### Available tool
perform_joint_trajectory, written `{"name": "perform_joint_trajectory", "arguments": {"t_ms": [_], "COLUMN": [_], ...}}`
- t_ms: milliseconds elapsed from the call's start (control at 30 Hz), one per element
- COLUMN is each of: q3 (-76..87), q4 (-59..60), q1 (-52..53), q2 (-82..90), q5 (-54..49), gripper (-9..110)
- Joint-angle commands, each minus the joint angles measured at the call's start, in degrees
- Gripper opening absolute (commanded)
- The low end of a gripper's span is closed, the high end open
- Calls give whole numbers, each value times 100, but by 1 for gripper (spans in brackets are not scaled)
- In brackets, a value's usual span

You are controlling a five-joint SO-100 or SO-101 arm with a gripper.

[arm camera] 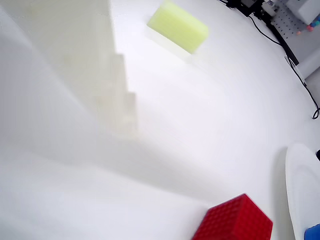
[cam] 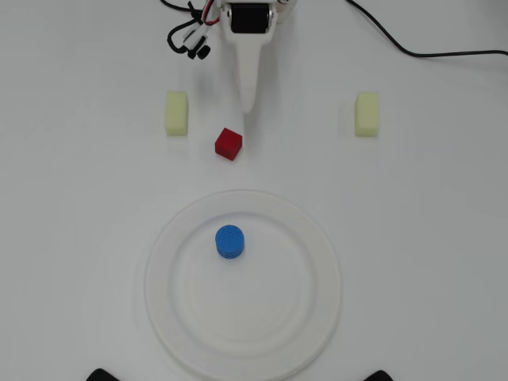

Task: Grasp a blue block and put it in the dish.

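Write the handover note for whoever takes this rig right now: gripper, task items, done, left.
Gripper: white, drawn back near the base at the top of the overhead view, holding nothing; whether it is open or shut cannot be told.
Small bright blue cylinder block: upright inside the large round white plate, up and left of its centre.
Small red cube and two pale yellow rectangular blocks: on the table outside the plate.
Done: blue block is in the dish.
Left: nothing apparent.

Overhead view: block [cam: 230, 242] in dish [cam: 317, 238], cube [cam: 228, 144] behind, 2 blocks [cam: 177, 113] [cam: 366, 113] flanking
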Motion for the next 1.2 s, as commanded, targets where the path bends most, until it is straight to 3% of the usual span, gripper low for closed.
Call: {"name": "perform_joint_trajectory", "arguments": {"t_ms": [0,333,1167], "q3": [281,905,1608], "q4": [237,220,158], "q1": [-35,-44,-123], "q2": [976,976,976], "q5": [88,79,-132], "gripper": [27,0,0]}}
